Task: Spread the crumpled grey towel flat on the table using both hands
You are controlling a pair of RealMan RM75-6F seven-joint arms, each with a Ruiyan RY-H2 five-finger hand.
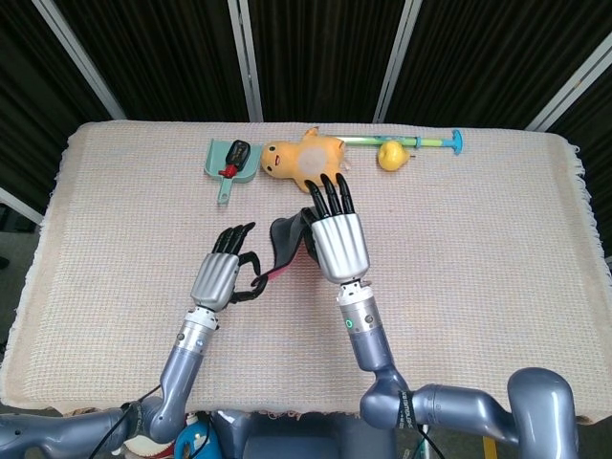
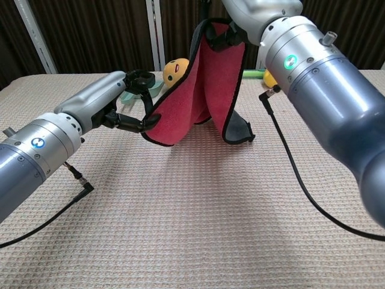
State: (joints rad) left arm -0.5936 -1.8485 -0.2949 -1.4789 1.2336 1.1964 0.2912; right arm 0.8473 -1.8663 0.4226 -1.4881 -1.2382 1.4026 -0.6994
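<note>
The towel (image 2: 198, 90) shows a red face with black edging and a grey outer side (image 1: 282, 241). It hangs in folds above the table's middle. My right hand (image 1: 337, 239) grips its top edge from the near side, the black fingers (image 2: 225, 37) closed into the cloth. My left hand (image 1: 222, 273) pinches the lower left corner of the towel between thumb and finger (image 2: 135, 122), holding it well above the table. A grey flap (image 2: 237, 129) at the lower right touches the table. The rest of the towel is hidden under my right hand in the head view.
Along the far edge of the table lie a teal dustpan (image 1: 229, 160) with a small black and red item, a yellow plush duck (image 1: 301, 158), a lemon (image 1: 389, 155) and a green and blue stick (image 1: 421, 142). A beige woven cloth (image 1: 478, 268) covers the table.
</note>
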